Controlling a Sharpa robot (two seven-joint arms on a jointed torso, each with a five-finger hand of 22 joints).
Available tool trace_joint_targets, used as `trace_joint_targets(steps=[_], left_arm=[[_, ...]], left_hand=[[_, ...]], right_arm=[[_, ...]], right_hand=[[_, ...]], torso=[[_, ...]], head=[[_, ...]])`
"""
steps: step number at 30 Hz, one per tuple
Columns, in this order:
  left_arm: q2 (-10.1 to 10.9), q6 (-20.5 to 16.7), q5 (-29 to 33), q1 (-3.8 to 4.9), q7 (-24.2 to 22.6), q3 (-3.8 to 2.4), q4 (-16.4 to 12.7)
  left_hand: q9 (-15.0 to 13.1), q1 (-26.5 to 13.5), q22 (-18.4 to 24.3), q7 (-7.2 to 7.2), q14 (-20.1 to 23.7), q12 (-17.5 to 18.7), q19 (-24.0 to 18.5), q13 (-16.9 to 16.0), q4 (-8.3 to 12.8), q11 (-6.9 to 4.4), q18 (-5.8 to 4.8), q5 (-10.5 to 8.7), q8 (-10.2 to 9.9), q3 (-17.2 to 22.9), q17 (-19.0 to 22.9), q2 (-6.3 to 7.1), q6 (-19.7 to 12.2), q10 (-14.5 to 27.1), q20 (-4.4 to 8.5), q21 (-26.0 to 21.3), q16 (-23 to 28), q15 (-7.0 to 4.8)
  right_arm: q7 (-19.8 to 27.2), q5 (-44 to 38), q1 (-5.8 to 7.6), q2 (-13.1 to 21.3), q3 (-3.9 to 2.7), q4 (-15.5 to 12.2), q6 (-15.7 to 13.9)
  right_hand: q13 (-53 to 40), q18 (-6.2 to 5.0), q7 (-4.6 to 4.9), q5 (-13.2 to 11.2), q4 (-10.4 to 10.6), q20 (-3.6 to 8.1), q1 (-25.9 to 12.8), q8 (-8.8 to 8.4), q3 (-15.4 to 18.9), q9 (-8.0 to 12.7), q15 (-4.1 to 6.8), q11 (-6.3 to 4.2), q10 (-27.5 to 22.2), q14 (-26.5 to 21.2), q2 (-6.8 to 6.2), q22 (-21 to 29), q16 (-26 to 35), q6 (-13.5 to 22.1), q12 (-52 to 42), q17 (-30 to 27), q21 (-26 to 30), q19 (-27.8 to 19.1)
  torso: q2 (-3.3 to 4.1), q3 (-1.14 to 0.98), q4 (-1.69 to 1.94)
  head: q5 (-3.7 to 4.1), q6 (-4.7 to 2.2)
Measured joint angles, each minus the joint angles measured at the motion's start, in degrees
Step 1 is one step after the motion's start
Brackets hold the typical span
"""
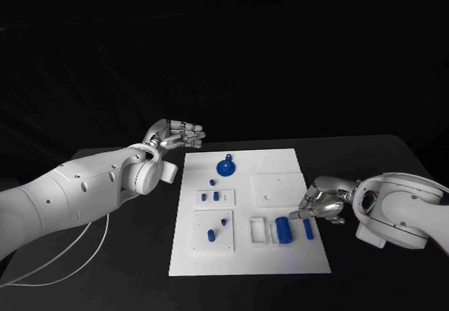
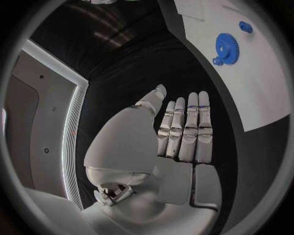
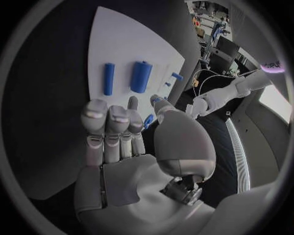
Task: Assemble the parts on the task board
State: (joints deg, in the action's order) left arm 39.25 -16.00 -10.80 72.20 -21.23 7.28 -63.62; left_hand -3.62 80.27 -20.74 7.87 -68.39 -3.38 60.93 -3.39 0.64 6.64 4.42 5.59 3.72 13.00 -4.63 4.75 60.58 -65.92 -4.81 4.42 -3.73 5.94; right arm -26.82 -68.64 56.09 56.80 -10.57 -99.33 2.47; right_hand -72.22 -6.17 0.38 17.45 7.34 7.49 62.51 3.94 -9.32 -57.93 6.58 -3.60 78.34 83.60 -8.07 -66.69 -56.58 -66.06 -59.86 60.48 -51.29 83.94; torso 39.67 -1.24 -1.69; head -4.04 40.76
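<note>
The white task board (image 1: 289, 260) lies in the middle of the table. On it sit a blue gear (image 1: 226, 168), a thick blue cylinder (image 1: 283, 230) and a thinner blue rod (image 1: 308, 228). Small blue pegs (image 1: 215, 196) stand on the board's left plates. My left hand (image 1: 176, 135) hovers off the board's far left corner, its fingers straight and apart (image 2: 183, 132), holding nothing; the gear (image 2: 227, 47) lies to the right of it. My right hand (image 1: 321, 201) is at the board's right edge, just beyond the rod. Its thumb and fingers hold nothing.
A square white plate (image 1: 273, 188) lies on the board beside my right hand. A white holder (image 1: 257, 230) sits left of the cylinder. A white cable (image 1: 89, 251) trails under my left arm. Black table surrounds the board.
</note>
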Motion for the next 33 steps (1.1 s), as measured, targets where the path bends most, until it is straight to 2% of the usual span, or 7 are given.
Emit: trace_joint_targets(steps=[3,6,13,22,25,27,33], left_arm=[[0.0,0.0,0.0,-0.01,-0.04,0.01,-0.04],[0.0,0.01,0.0,-0.02,-0.08,0.02,-0.09],[0.07,0.04,0.0,-0.02,-0.12,0.02,-0.14],[0.06,0.1,0.01,-0.02,-0.12,0.03,-0.12],[0.04,0.12,0.01,-0.02,-0.12,0.03,-0.1],[0.01,0.14,0.01,-0.02,-0.11,0.04,-0.09],[-0.07,0.22,0.01,-0.02,-0.08,0.04,-0.08]], left_hand=[[0.0,0.0,0.09,0.0,0.0,0.0,0.0,0.0,0.0,0.0,0.0,0.0,0.0,0.0,0.0,0.0,0.0,0.0,0.0,0.0,0.0,0.0],[0.0,0.0,0.09,0.0,0.0,0.0,0.0,0.0,0.0,0.0,0.0,0.0,0.0,0.0,0.0,0.0,0.0,0.0,0.0,0.0,0.0,0.0],[0.0,0.0,0.35,0.0,0.0,0.0,0.14,0.0,0.0,0.0,0.0,0.0,0.0,0.0,-0.05,0.0,0.0,0.0,-0.14,0.0,0.0,0.0],[0.0,0.0,0.62,0.0,0.0,0.0,0.2,0.0,-0.15,0.0,0.01,0.0,0.0,-0.15,-0.04,0.0,0.0,0.0,-0.2,0.0,0.0,0.0],[0.0,0.0,0.64,0.0,0.0,0.0,0.2,0.0,-0.15,0.0,0.01,0.0,0.0,-0.15,-0.04,0.0,0.0,0.0,-0.2,0.0,0.0,0.0],[0.0,0.01,0.74,0.0,0.0,0.0,0.2,0.0,-0.31,0.0,0.01,0.0,0.0,0.01,-0.04,0.0,0.0,0.0,-0.2,0.0,0.0,0.0],[0.0,0.01,0.9,0.0,0.0,0.0,0.2,0.0,-0.46,0.0,0.01,0.0,0.0,-0.15,-0.04,0.0,0.0,0.0,-0.2,0.0,0.0,0.0]], right_arm=[[-1.0,-0.05,0.0,0.0,1.08,-0.11,0.91],[-1.83,-0.2,-0.01,-0.18,1.82,-0.17,1.23],[-3.94,-0.3,0.0,-1.48,3.33,-0.44,0.89],[-6.64,0.23,0.0,-2.77,3.98,-0.64,-0.44],[-7.3,0.55,0.0,-3.1,4.14,-0.68,-0.76],[-7.72,0.71,0.01,-3.29,4.37,-0.68,-0.86],[-8.56,0.6,0.01,-3.69,4.81,-0.57,-0.96]], right_hand=[[-0.29,0.0,0.21,0.01,1.6,0.0,-0.38,0.0,-0.14,-2.63,0.0,0.0,0.0,0.01,-0.38,-0.28,0.0,1.01,0.5,0.03,0.0,0.0],[-0.5,0.0,0.68,-1.05,3.64,-0.01,-0.83,0.0,-0.27,-2.79,-0.01,0.21,0.21,0.01,-0.83,-0.5,-0.23,1.71,0.5,0.17,0.0,0.0],[-2.0,0.0,1.32,-1.69,6.53,-0.01,-0.82,0.0,-0.37,4.07,-0.22,0.51,0.51,-0.2,-1.89,-1.11,-0.67,3.31,-0.17,0.56,-0.16,0.0],[-2.61,0.0,1.32,-2.72,8.54,-0.02,-1.83,0.0,-1.31,5.26,-0.22,0.51,0.51,-0.2,-2.9,-1.36,-1.0,3.31,-0.44,0.69,-0.16,-0.01],[-2.74,0.0,1.32,-6.15,8.29,-0.02,-2.85,0.0,-5.09,5.36,-0.22,0.63,0.63,-0.2,-3.92,-1.45,-1.0,3.31,-0.44,0.76,-0.16,-0.01],[-2.74,0.01,1.32,-11.31,6.06,-0.03,-5.07,0.0,-11.17,5.36,-0.23,0.73,0.72,-0.2,-5.09,-1.51,-1.0,3.31,-0.44,0.75,-0.16,-0.01],[-2.74,0.0,1.32,-13.45,3.79,-0.03,-6.94,0.01,-13.63,5.49,-0.23,0.73,0.72,-0.2,-5.1,-1.6,-1.0,3.31,-0.44,0.75,-0.16,-0.01]], torso=[[0.0,0.04,-0.01],[-0.03,0.11,-0.01],[-0.07,0.19,-0.01],[-0.05,0.16,-0.03],[-0.05,0.16,-0.03],[-0.05,0.16,-0.03],[-0.05,0.19,-0.05]], head=[[0.05,0.2],[0.13,0.4],[0.05,0.95],[-0.17,1.48],[-0.21,1.56],[-0.24,1.58],[-0.25,1.63]])
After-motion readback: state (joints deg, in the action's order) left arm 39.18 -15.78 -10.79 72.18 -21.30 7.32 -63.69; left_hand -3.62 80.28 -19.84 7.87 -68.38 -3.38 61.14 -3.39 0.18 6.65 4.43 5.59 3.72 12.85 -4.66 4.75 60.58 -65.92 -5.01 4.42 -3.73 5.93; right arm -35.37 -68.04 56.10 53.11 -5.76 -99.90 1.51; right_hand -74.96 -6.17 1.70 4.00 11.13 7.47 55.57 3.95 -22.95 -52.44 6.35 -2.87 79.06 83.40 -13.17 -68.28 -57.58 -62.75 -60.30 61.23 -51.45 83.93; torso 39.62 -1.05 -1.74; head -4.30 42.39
